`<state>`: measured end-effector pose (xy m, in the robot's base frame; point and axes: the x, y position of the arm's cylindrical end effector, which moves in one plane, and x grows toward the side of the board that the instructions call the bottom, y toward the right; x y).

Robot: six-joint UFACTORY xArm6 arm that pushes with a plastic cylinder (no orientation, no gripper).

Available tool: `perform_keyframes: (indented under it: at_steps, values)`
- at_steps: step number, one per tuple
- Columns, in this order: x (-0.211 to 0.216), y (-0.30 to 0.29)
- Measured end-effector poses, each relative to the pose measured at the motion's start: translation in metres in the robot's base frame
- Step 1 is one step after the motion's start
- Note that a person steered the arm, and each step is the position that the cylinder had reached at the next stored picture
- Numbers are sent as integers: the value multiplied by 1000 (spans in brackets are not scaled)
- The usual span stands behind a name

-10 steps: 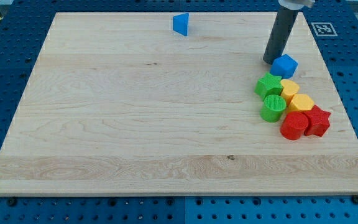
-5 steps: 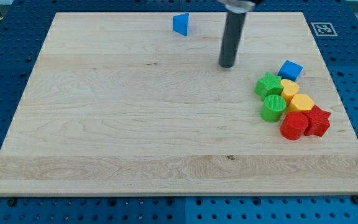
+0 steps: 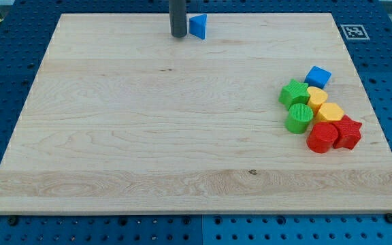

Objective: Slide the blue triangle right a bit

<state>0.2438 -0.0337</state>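
Observation:
The blue triangle [image 3: 198, 26] sits near the view's top edge of the wooden board [image 3: 148, 136], a little left of centre. My tip [image 3: 178, 35] rests on the board just to the triangle's left, close to it or touching it. The dark rod rises out of the view's top.
A cluster of blocks lies at the view's right: a blue cube [image 3: 318, 76], a green star-shaped block [image 3: 294, 92], a green cylinder [image 3: 298, 118], two yellow blocks [image 3: 316, 96] [image 3: 330, 112], a red cylinder [image 3: 322, 137] and a red star-shaped block [image 3: 348, 131].
My tip has moved from beside the blue cube at the right, across the board to the left and up, to the left side of the blue triangle. The blue cube has shifted slightly to the right; no other block has visibly moved.

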Motion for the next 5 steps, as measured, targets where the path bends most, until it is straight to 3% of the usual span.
perform_keyframes:
  at_steps: [4, 5]
  values:
    - [48, 214]
    - [57, 211]
